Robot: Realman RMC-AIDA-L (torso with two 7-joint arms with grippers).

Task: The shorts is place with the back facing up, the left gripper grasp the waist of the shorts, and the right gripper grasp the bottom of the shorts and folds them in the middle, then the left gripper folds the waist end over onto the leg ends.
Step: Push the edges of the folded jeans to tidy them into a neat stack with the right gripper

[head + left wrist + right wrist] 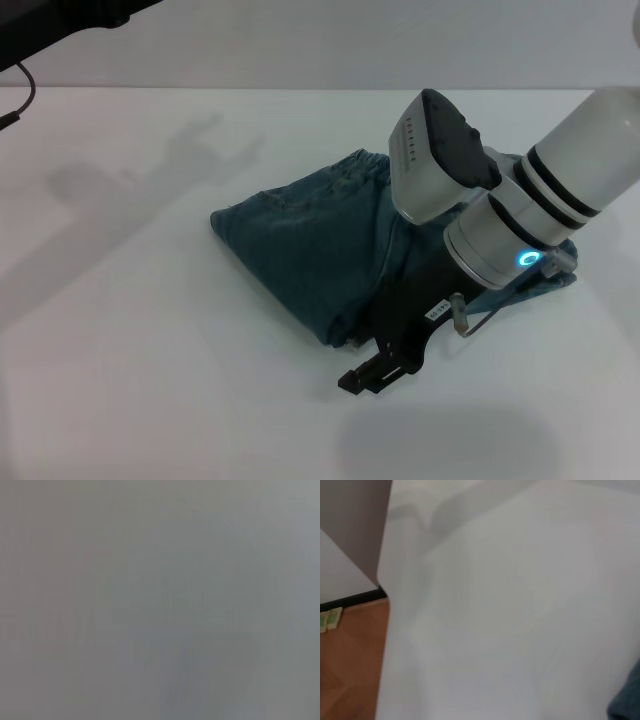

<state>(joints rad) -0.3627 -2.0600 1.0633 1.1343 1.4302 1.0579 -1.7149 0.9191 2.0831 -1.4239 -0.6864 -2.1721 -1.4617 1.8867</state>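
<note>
The shorts (310, 250) lie as a folded blue-green denim bundle in the middle of the white table (150, 350). A gathered band that looks like the waist (358, 162) shows at the far edge. The leg hems are hidden under the fold and my right arm. My right gripper (372, 375), black with a cyan light on its pale wrist, reaches down over the bundle's near right side, its tip low at the denim's near edge. A corner of the shorts (627, 702) shows in the right wrist view. My left arm (60, 20) is a dark shape raised at the far left; its gripper is out of view.
The table edge (382, 645) and brown floor (350, 665) show in the right wrist view. The left wrist view is a plain grey blur. A shadow of the left arm (190, 145) falls on the table left of the shorts.
</note>
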